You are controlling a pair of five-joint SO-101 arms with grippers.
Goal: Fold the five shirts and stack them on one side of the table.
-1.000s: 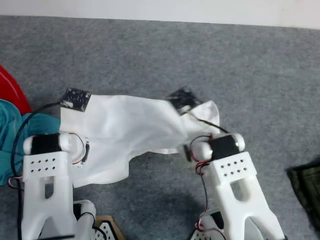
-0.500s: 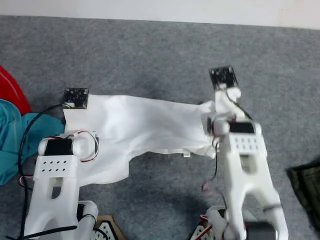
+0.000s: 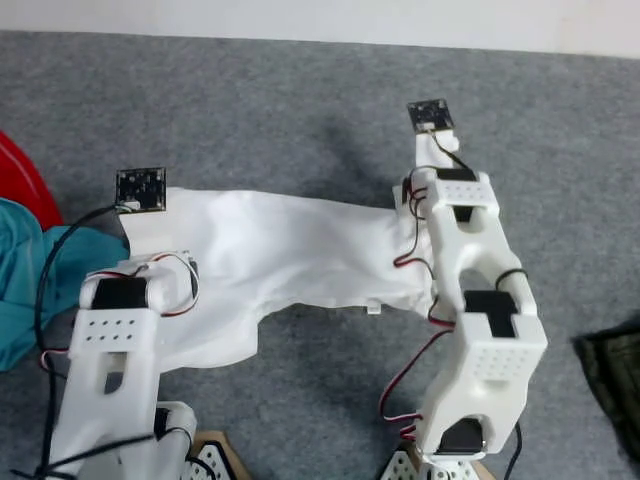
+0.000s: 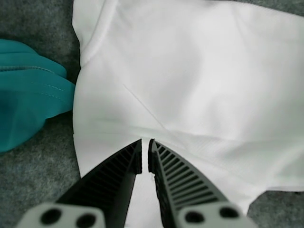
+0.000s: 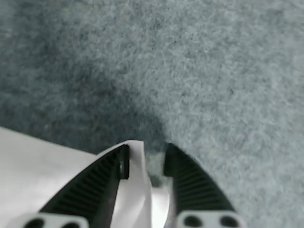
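- White shirt (image 3: 290, 255): lies in the middle of the table (image 3: 300, 110), stretched crosswise between the two arms and creased, with its near edge uneven.
- Left gripper (image 4: 146, 145): over the shirt's left end; fingers drawn together with only a slit between them, empty above the white cloth.
- Right gripper (image 5: 145, 159): at the shirt's right end; a fold of white cloth stands between the closing fingers, not yet held, pressed against one of them, with a small gap beside the other.
- Teal shirt (image 3: 25, 270): bunched at the table's left edge, touching the white shirt's left side.
- Red object (image 3: 20, 180): at the left edge, just behind the teal shirt and cut off by the frame.
- Dark cloth (image 3: 612, 375): at the right edge toward the front, well apart from the white shirt.
- Left arm (image 3: 110, 340): covers the shirt's near left part in the high view.
- Right arm (image 3: 480, 330): covers the shirt's right end in the high view.
- High view: gives the shirt's full spread, the red object and the dark cloth.
- Wrist views: give the fingers and the cloth near them, hidden under the arms from above.
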